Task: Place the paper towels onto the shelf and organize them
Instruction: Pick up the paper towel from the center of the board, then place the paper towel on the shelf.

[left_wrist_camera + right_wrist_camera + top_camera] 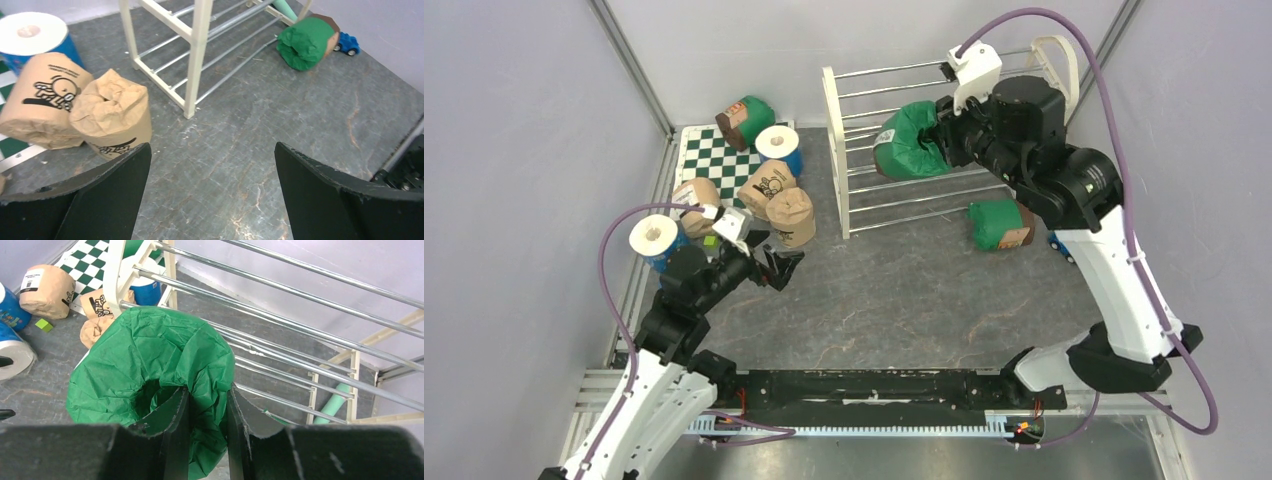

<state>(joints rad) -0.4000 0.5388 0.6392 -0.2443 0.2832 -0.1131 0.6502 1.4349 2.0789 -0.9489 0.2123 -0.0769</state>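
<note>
Paper towels are sitting in two groups, with one roll being held. The right end effector (936, 135) is clamping the crumpled wrap at the end of a green roll (906, 142), upper middle of the top view. It is holding the roll among the chrome rods of the shelf (835, 150), just right of the shelf's left end frame; can't tell if the roll is resting on a rod. In the right wrist view its fingers (175, 430) are pinching nearly together on the green paper, with rods running behind the roll.

A second green roll (996, 222) is lying on the tabletop (904, 300) just below the right part of the shelf, and a blue toy car (1057, 243) is sitting just beside it.

The other rolls are clustering left of centre:
- A third green roll (746, 120) and a white-and-blue roll (779, 148) are sitting on the checkered mat (704, 160).
- Three tan rolls (769, 185) are lying near the mat's lower edge, two of them touching.
- Another white-and-blue roll (656, 238) is standing at the far left.

The left end effector (774, 268) is hovering wide open, gripping nothing, just below the tan rolls. In the left wrist view the nearest tan roll (112, 112) is standing just ahead of the finger (100, 200) at lower left of frame.
</note>
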